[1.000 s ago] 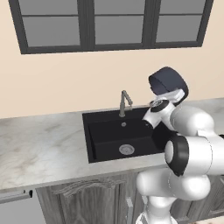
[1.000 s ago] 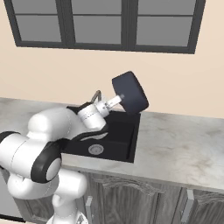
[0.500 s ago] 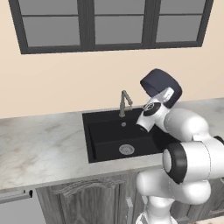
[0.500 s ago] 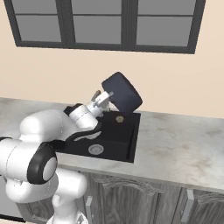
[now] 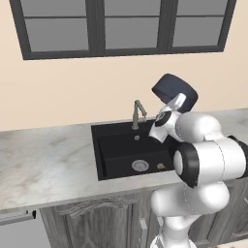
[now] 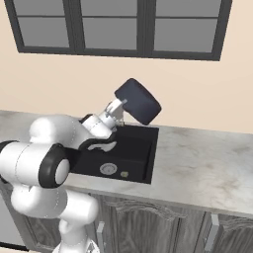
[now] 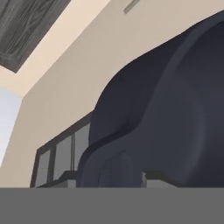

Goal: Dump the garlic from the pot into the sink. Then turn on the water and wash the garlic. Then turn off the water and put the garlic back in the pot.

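Note:
My gripper is shut on the handle of the dark navy pot and holds it high above the right side of the black sink. The pot is tipped steeply on its side. In the hand view the pot looms just beyond the gripper, with the wall and window behind. The garlic, a tiny tan lump, lies on the sink floor just beside the round steel drain.
A slim grey faucet stands at the back of the sink, left of the pot. The marble counter runs on both sides of the basin. A dark-framed window is set in the wall above.
The pot has shifted a little toward the faucet and rolled further over in the gripper. The arm's wrist has turned with it.

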{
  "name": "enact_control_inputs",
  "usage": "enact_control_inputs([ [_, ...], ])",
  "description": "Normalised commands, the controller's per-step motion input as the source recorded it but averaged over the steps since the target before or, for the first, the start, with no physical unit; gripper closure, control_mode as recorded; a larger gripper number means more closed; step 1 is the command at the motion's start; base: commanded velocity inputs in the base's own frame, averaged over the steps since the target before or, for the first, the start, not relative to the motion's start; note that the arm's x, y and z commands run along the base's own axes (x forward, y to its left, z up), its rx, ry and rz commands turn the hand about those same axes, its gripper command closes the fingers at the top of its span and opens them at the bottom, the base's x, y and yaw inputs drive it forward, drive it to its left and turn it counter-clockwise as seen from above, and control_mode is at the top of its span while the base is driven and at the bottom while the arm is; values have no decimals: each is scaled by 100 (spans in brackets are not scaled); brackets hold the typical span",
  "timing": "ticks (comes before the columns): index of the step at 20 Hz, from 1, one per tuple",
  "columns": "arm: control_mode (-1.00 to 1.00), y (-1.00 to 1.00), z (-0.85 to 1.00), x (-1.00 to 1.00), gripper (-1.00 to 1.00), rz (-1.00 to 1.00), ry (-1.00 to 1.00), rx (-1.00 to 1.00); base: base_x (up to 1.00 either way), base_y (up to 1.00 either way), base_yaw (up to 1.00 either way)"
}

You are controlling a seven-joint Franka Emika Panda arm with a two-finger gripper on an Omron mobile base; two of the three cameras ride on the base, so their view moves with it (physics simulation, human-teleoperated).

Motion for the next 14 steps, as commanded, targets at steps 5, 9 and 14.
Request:
enact_control_inputs([
  [5, -100, -10, 27, -27, 100, -9, -1, -1, 0, 0, 0],
  [9, -100, -30, 15, -72, 100, -20, -2, 4, 0, 0, 0],
  [14, -100, -17, 22, -30, 100, -12, 0, 24, 0, 0, 0],
])
